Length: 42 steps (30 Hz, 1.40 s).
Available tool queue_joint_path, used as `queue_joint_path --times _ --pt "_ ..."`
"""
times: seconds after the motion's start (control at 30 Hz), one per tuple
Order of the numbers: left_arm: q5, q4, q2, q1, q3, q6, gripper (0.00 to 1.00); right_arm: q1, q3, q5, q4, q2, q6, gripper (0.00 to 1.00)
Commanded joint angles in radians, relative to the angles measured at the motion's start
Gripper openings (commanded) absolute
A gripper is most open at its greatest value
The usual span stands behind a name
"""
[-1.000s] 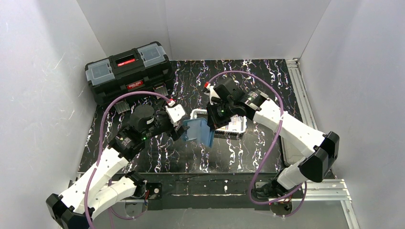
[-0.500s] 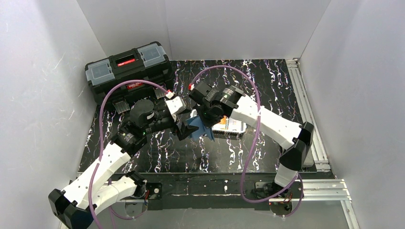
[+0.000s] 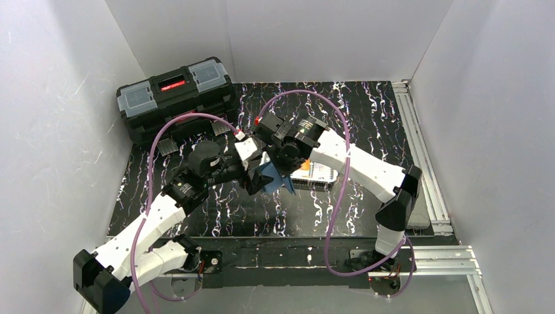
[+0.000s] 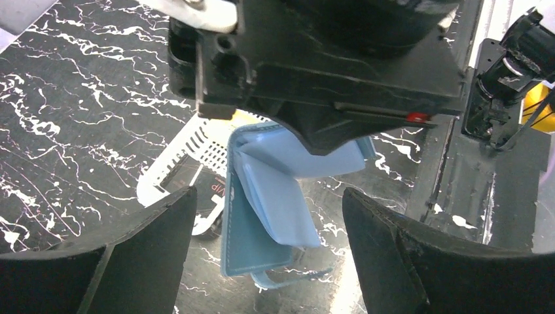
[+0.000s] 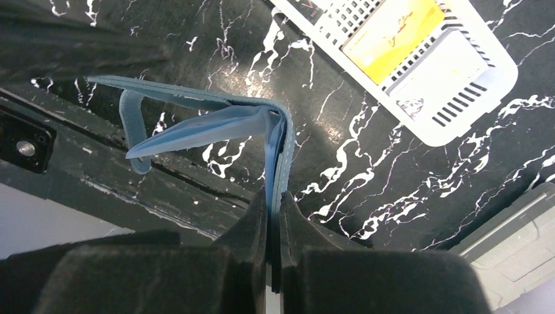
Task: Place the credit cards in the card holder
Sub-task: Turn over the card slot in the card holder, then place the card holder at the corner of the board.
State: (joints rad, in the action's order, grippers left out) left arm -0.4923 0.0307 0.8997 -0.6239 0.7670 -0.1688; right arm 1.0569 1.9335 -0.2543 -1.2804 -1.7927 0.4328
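Observation:
The teal-blue card holder [image 3: 270, 178] hangs half unfolded above the table, its snap tab dangling. My right gripper [image 5: 273, 196] is shut on one cover of the card holder [image 5: 216, 124]. My left gripper [image 4: 268, 196] is open, its fingers either side of the card holder [image 4: 262, 216] without touching it. A yellow credit card [image 5: 389, 33] and a pale credit card [image 5: 435, 72] lie in the white mesh basket [image 5: 458, 134]. A dark credit card [image 4: 209, 190] shows in the basket behind the holder.
The white mesh basket [image 3: 325, 176] sits on the black marbled table just right of both grippers. A black toolbox [image 3: 177, 98] stands at the back left. White walls close in the table on three sides.
The right arm has barely moved the card holder. The left gripper has moved up to it and opened a little wider.

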Motion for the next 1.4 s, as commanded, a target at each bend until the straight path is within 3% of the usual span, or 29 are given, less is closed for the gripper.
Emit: queue_joint_path --times 0.0,0.23,0.47,0.7,1.07,1.37 --pt "0.023 -0.053 0.020 -0.005 -0.003 -0.029 0.80 0.007 0.011 0.073 0.025 0.055 -0.020 0.01" --pt "0.070 0.038 0.021 0.001 -0.003 -0.133 0.71 -0.024 -0.157 0.287 0.188 0.176 -0.067 0.01" --pt "-0.121 0.185 -0.030 0.028 0.011 -0.202 0.64 -0.099 -0.358 0.544 0.368 0.296 -0.079 0.01" --pt "-0.242 0.313 -0.040 0.030 0.021 -0.323 0.66 -0.132 -0.455 0.747 0.470 0.318 -0.118 0.01" --pt "-0.255 0.423 -0.035 0.048 -0.070 -0.573 0.66 -0.163 -0.572 0.854 0.528 0.247 -0.163 0.01" --pt "-0.262 0.361 0.025 0.049 -0.176 -0.737 0.66 -0.170 -0.665 0.879 0.627 0.178 -0.198 0.01"
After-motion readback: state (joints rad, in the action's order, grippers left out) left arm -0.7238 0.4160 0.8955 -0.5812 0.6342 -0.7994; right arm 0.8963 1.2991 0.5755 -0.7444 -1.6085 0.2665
